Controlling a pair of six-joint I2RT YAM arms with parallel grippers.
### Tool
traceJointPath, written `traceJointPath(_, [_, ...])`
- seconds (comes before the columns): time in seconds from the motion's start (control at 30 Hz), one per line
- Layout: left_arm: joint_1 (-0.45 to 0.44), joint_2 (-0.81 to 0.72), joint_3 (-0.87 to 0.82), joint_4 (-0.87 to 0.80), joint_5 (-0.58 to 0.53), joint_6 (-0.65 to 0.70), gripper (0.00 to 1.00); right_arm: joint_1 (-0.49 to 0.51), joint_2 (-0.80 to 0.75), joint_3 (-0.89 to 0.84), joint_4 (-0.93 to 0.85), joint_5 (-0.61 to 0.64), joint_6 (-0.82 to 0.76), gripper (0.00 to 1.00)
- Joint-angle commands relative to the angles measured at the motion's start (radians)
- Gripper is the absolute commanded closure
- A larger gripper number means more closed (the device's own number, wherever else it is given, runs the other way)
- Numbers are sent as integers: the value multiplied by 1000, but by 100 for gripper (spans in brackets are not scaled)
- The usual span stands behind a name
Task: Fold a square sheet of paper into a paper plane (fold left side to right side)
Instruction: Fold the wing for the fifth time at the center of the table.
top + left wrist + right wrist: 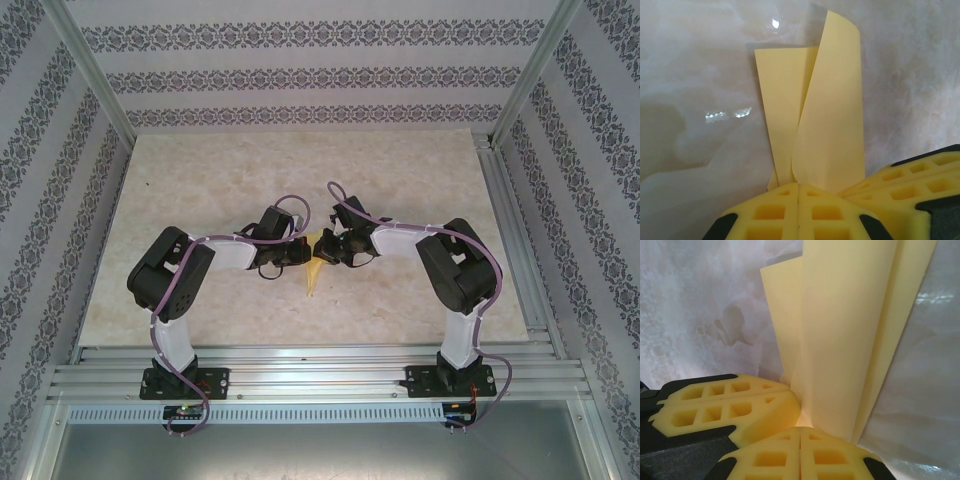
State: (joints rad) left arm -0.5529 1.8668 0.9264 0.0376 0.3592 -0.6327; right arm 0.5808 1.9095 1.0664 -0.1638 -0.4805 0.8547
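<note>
The table (pixel 200 180) is the biggest thing here. It is pale and looks like stone. The left arm (pixel 175 285) and the right arm (pixel 460 270) bend in from the near edge and meet around the middle. That way each one can hold one side of the same small thing.

That thing is the paper plane (pixel 315 268). It sits about halfway between the left and right edges of the table, a bit closer to the near edge than the far one. It is yellow, long and thin, so it is not a flat square now. From the left wrist, one strip looks flat on the table and a wider flap curls up beside it. From the right wrist, a few layers stand close together like pages. The flap is likely held up so it can be laid over to the right and pressed flat.

The left gripper (pixel 798 200) is closed tight on the far end of the paper. The right gripper (pixel 800 445) is closed on it too. Their yellow fingers (pixel 725 407) are nearly touching, side by side. Two pinches so close likely stop the thin paper from sliding while the fold is made.

The fold looks close to done, but the flap is not flat yet.
</note>
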Motion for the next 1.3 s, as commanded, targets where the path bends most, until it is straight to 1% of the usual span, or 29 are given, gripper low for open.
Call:
traceJointPath(0.0, [-16, 50, -17, -74, -44, 22, 100, 11, 23, -14, 5, 14, -15, 94])
traceJointPath(0.17, [-17, 51, -21, -73, -50, 19, 100, 14, 38, -20, 19, 12, -8, 94])
traceJointPath(0.3, [-17, 54, -26, -61, -58, 4, 100, 16, 48, -24, 65, -4, 13, 94])
traceJointPath(0.53, [-17, 56, -27, -61, -65, -2, 100, 18, 69, -28, 60, 1, 12, 94])
traceJointPath(0.7, [-16, 32, -35, -41, -47, -10, 99, 18, 91, -56, 62, 7, 7, 94])
traceJointPath(0.8, [-11, -20, -34, -64, -53, -5, 94, 18, 99, -79, 71, 11, 7, 94])
traceJointPath(1.0, [12, -195, -45, -166, -84, 23, 73, 15, 105, -105, 86, 6, 6, 94])
traceJointPath(1.03, [13, -231, -48, -191, -94, 30, 68, 14, 105, -103, 83, 7, 5, 94])
traceJointPath(1.07, [14, -264, -57, -209, -103, 33, 67, 14, 104, -102, 81, 7, 3, 94])
traceJointPath(1.13, [16, -338, -87, -222, -100, 33, 67, 14, 101, -100, 78, 9, 1, 94])
traceJointPath(1.17, [15, -370, -106, -210, -75, 28, 69, 14, 99, -98, 75, 8, 1, 94])
traceJointPath(1.27, [3, -430, -165, -105, 74, -4, 77, 13, 98, -94, 72, 8, -2, 94])
